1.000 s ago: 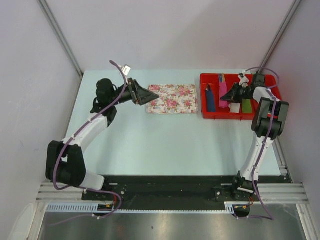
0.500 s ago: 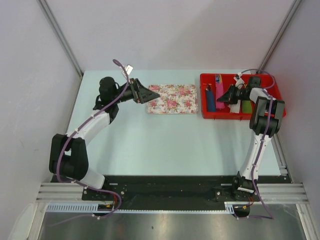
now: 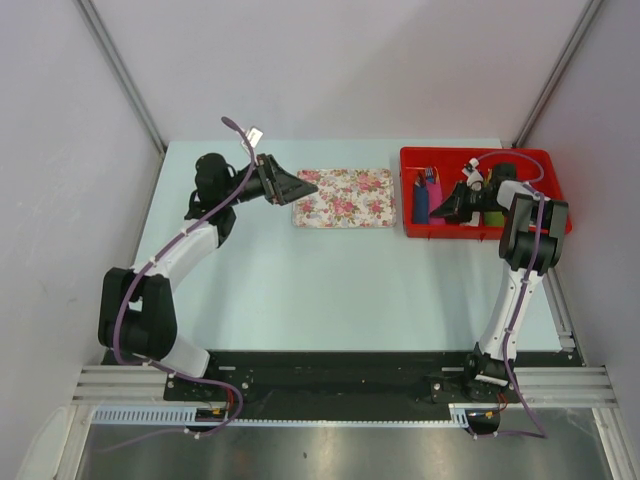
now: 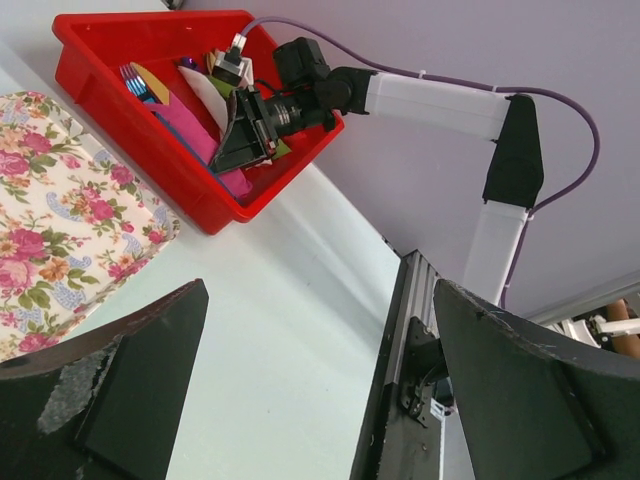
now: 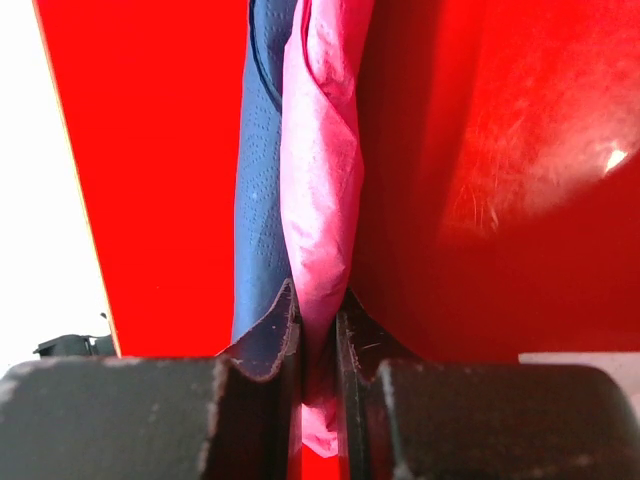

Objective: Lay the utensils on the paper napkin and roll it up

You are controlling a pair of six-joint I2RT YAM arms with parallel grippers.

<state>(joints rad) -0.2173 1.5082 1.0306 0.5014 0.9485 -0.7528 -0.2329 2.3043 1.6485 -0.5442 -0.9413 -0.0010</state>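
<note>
From the top external view, a red bin [image 3: 480,232] sits at the far right corner of the worktop [image 3: 300,280], with a floral tray [image 3: 345,197] just left of it along the far edge. The right end effector [image 3: 448,208] reaches down into the bin. The paper napkin [image 3: 437,186] shows as a pink strip just ahead of it, and a blue bundle [image 3: 422,205] lies just beside that on the tray side. The left end effector [image 3: 305,187] hangs at the tray's left edge, apart from everything.

In the left wrist view, the left end effector's two dark fingers [image 4: 130,380] stand spread wide with nothing between them. They frame bare worktop, a corner of the floral tray and the bin beyond. Inside the bin, the right end effector is clamped on the pink napkin. A white bundle [image 4: 205,90] lies behind it, and cutlery tips [image 4: 140,80] crowd the bin's far end. Which pieces of cutlery they are cannot be told from here.

In the right wrist view, the right end effector's pads [image 5: 270,345] are pinched narrow on a twisted fold of the pink napkin. The blue bundle presses against the napkin's left side, and the bin's open red floor lies on its right, so the napkin is hemmed in only on the left.
</note>
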